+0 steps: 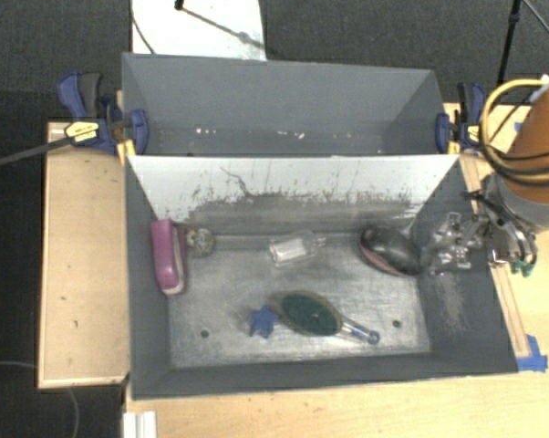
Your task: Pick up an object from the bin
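Note:
My gripper [452, 245] hangs over the bin's right sloping wall, a little above the floor. Just to its left, apart from it, a dark grey oval thing with a pinkish underside [388, 250] lies at the back right of the floor. A clear little bottle [294, 248] lies on its side near the back middle. Toward the front a dark green oval brush [309, 314] rests flat, its blue handle tip [367, 336] pointing right. I see nothing held by the gripper.
A pink stapler-shaped thing [168, 256] lies along the left wall, with a small clear round piece [201, 240] beside it. A small blue piece [262, 321] sits left of the brush. The arm with its orange cover and yellow cable stands over the right rim.

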Robot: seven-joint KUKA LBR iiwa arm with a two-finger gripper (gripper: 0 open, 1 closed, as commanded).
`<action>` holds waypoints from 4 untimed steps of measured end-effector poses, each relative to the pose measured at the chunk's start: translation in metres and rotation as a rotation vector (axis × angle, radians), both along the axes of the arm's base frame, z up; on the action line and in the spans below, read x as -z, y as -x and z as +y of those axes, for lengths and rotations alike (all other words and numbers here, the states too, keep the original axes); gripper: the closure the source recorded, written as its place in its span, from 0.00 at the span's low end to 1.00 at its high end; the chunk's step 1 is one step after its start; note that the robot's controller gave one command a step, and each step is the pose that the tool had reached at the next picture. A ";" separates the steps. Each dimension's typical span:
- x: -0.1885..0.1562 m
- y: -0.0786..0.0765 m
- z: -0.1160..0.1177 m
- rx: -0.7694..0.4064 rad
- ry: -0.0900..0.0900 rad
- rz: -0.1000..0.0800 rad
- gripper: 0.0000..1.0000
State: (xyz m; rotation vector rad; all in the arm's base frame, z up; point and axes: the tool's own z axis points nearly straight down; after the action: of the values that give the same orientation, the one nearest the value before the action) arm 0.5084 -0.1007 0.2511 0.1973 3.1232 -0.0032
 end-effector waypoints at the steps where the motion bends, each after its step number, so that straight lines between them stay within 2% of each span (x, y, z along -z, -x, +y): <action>1: 0.004 0.002 0.000 0.000 -0.002 0.009 0.00; 2: 0.059 -0.062 -0.008 0.056 -0.003 0.009 0.00; 3: 0.169 -0.063 -0.015 0.148 -0.005 0.013 0.00; 4: 0.165 -0.064 -0.016 0.145 -0.003 0.007 1.00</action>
State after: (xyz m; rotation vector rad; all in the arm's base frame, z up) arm 0.5728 -0.1167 0.0859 0.4239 3.1085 -0.0008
